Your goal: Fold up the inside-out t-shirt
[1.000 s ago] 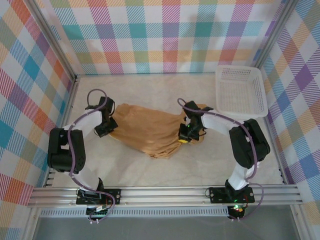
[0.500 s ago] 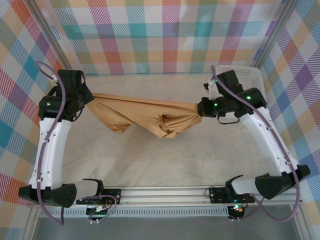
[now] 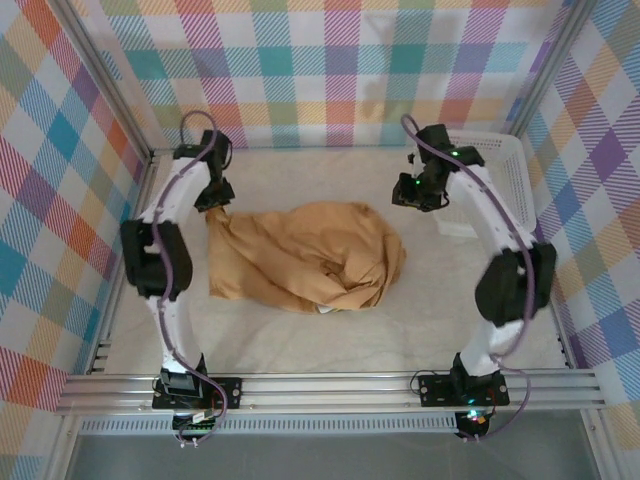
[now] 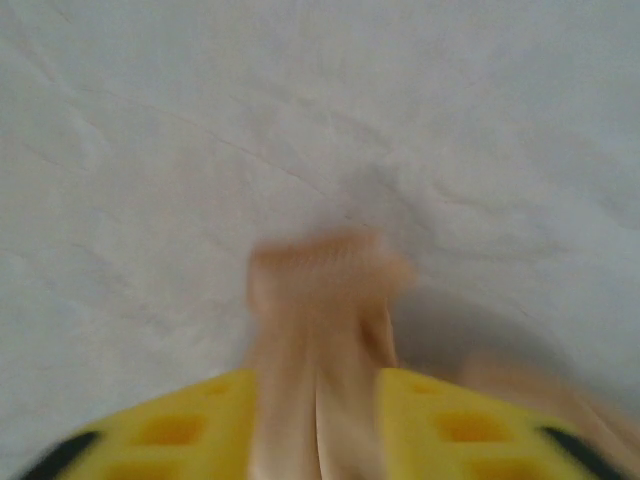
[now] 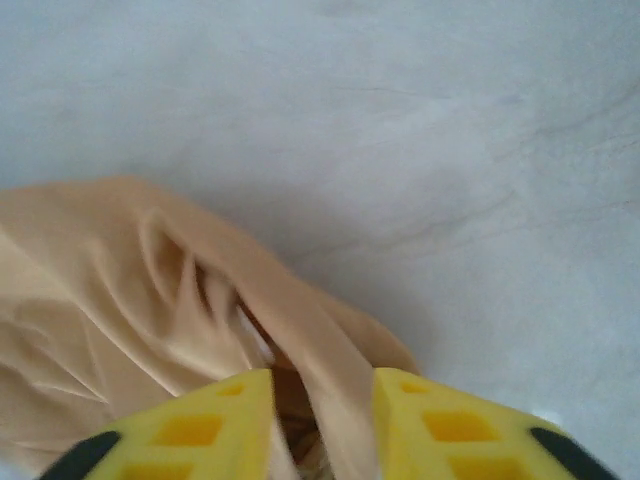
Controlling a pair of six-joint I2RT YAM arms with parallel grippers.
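The inside-out t-shirt [image 3: 300, 255] lies in a crumpled tan heap on the middle of the table. My left gripper [image 3: 212, 200] hangs over its far left corner. In the left wrist view its yellow fingers [image 4: 190, 430] stand parted around a blurred strip of the t-shirt [image 4: 320, 290], so the left gripper [image 4: 317, 420] is open. My right gripper [image 3: 412, 193] is raised beyond the heap's far right edge. In the right wrist view the right gripper [image 5: 322, 420] is open, with a loose fold of the t-shirt [image 5: 100, 290] showing through the gap between its fingers [image 5: 450, 430].
A white mesh basket [image 3: 518, 170] stands at the back right corner, partly behind the right arm. Checked walls close in the table on three sides. A metal rail with both arm bases [image 3: 320, 385] runs along the near edge.
Half a second ago both grippers held the t-shirt stretched in the air between them. Now both have opened, the shirt has dropped into a heap, and both grippers sit lower.
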